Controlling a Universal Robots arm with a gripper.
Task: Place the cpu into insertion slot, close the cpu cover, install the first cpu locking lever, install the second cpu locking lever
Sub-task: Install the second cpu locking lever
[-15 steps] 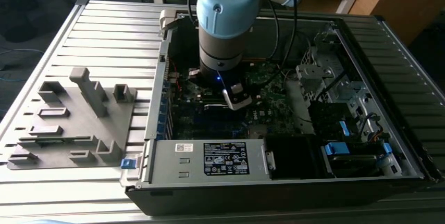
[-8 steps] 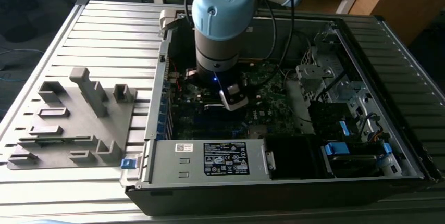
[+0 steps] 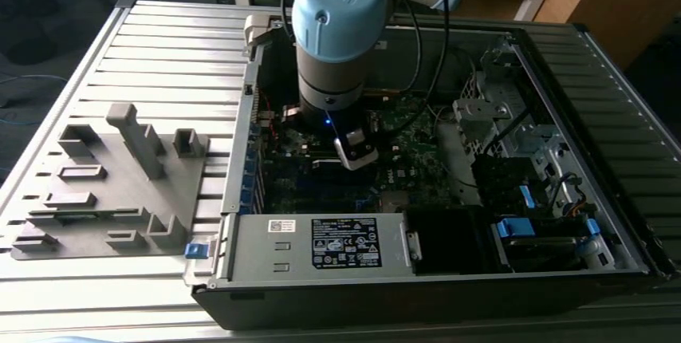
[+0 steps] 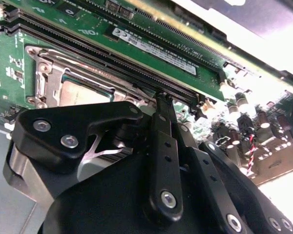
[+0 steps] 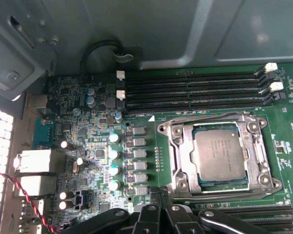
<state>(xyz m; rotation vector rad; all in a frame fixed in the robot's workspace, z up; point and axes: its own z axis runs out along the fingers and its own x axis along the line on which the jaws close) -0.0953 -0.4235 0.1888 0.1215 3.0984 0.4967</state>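
Already seated: small flat square cpu with silver-grey metal top (image 5: 219,156), lying flat in the square dark insertion slot edged with silver metal (image 5: 276,184) on the green circuit board (image 5: 141,117). Lies framed by the thin silver metal cpu cover (image 5: 183,156), folded down flat around the chip, square opening leaving the metal top bare. Runs parallel to four long black memory slots (image 5: 195,90) just beside one edge of the cover. Carries a thin wire lever (image 5: 210,118) along that same edge; cannot tell whether latched.

Hangs low over the board inside the open black computer case (image 3: 426,295) in the exterior view: blue-capped grey arm (image 3: 338,32) ending in the black gripper (image 3: 356,159). Shows fingers drawn together in the first wrist view, gripper (image 5: 162,195) holding nothing, tips just beside the cover's edge away from the memory slots. Reaches, in the second wrist view, with gripper (image 4: 161,97) tip down close beside the cover (image 4: 46,73) and cpu (image 4: 83,92); contact impossible to tell.

Rests on the slatted table toward the exterior view's left, well apart from the case: grey moulded fixture block (image 3: 107,175).
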